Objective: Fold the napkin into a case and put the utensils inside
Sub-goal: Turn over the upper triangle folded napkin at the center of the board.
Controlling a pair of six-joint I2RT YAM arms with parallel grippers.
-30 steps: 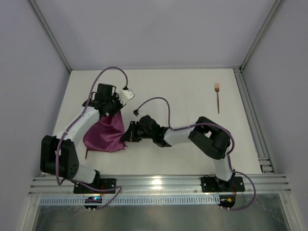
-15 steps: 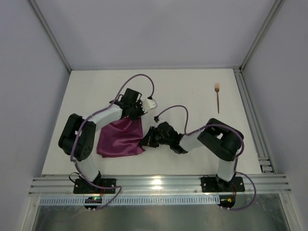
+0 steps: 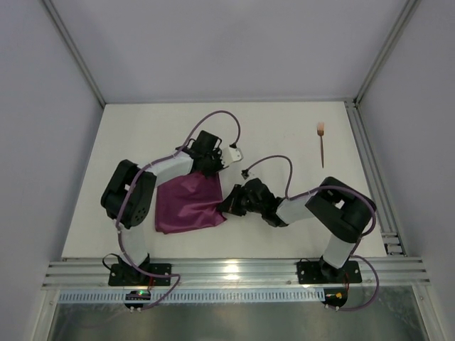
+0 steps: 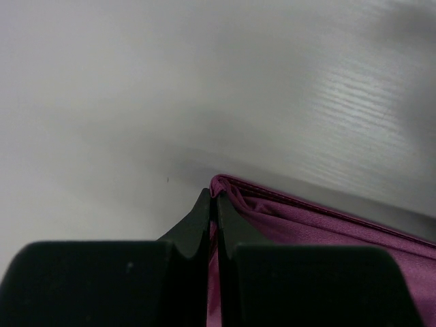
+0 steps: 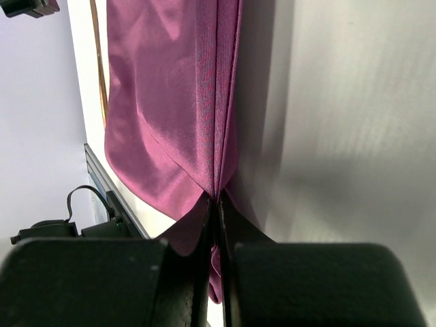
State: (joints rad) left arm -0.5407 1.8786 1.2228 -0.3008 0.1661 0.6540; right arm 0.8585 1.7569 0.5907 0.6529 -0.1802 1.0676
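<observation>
**Top external view:** The left gripper (image 3: 213, 169), fingers pressed together, pinches the far corner of the maroon napkin (image 3: 186, 207). The right gripper (image 3: 223, 207) pinches the near corner on the same side. The cloth spreads away from both across the table (image 3: 284, 128). A copper fork (image 3: 322, 144) lies well apart, beyond the right gripper.

**Left wrist view:** Black fingers (image 4: 197, 221) meet on a folded corner of the napkin (image 4: 320, 228), which trails off to the gripper's right.

**Right wrist view:** Closed fingers (image 5: 194, 225) clamp a gathered edge of the napkin (image 5: 163, 102), which stretches ahead. A thin copper utensil (image 5: 99, 61) lies just past the cloth's left side.
</observation>
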